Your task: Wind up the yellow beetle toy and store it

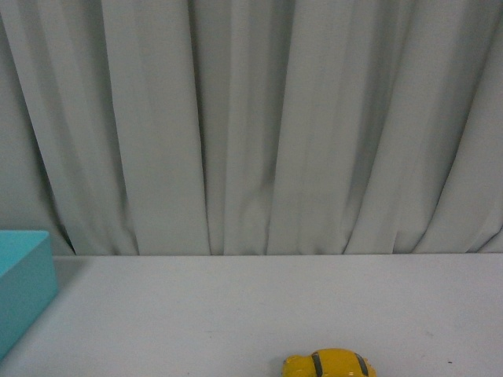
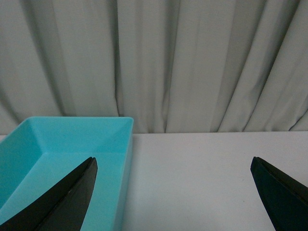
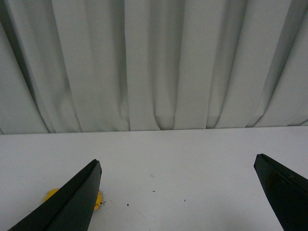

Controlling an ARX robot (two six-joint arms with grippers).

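Note:
The yellow beetle toy point(image 1: 330, 365) sits on the white table at the bottom edge of the front view, cut off by the frame. In the right wrist view only a sliver of the toy point(image 3: 98, 199) peeks out behind one black finger. My right gripper point(image 3: 177, 164) is open over bare table, nothing between its fingers. A turquoise box point(image 1: 23, 294) stands at the left. My left gripper point(image 2: 173, 161) is open, one finger point(image 2: 72, 197) over the box point(image 2: 67, 144), the other over the table. Neither arm shows in the front view.
A grey pleated curtain point(image 1: 251, 126) hangs behind the table's far edge. The white tabletop point(image 1: 236, 306) stretches between the box and the toy.

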